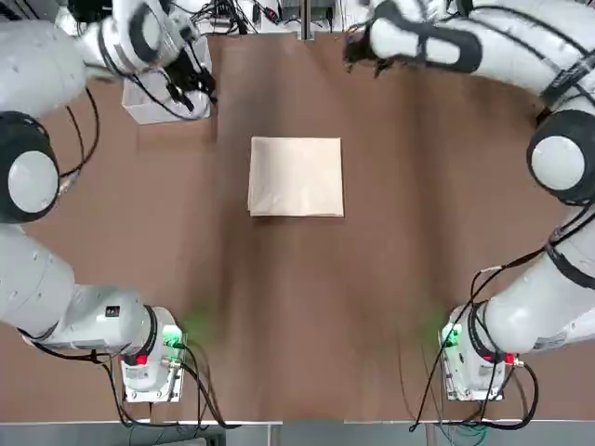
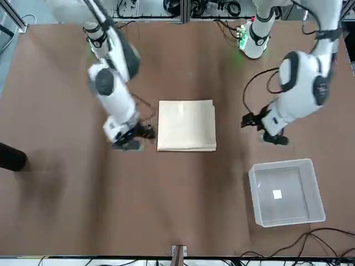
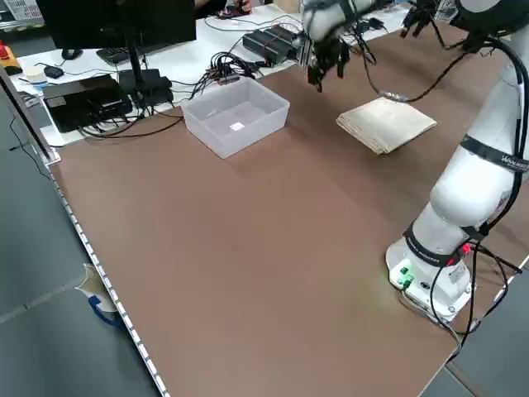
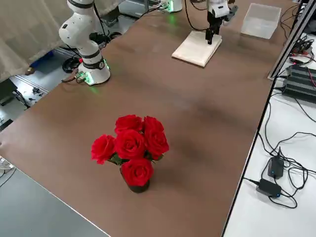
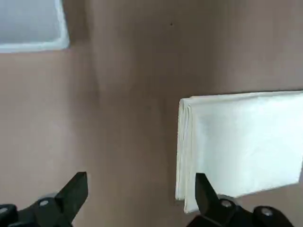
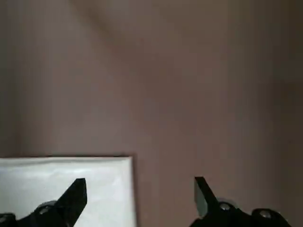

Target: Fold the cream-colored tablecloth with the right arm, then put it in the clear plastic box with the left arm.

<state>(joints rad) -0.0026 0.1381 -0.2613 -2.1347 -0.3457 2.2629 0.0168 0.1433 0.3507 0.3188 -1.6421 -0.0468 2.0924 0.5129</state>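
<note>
The cream-colored tablecloth (image 2: pixel 186 126) lay flat on the brown table (image 3: pixel 273 265) between the two arms' bases and the far edge, near the middle from side to side. It was folded into a neat, nearly square packet, with several layers showing along its edges.

The right gripper (image 2: pixel 135 137) hung above the table just beside the tablecloth, on the robot's right of it. Its jaws were spread, with nothing between them.

The left gripper (image 5: pixel 142 198) hovered over the table on the tablecloth's other side, on the robot's left of it. Its jaws were spread too, and they held nothing.

The clear plastic box (image 2: pixel 287 192) stood upright near the table's far edge, on the robot's left of the cloth and apart from it. A small white label (image 2: pixel 277 194) showed on its bottom.

Well over on the robot's right stood red roses (image 4: pixel 131 143) in a dark pot (image 4: pixel 138 187).
</note>
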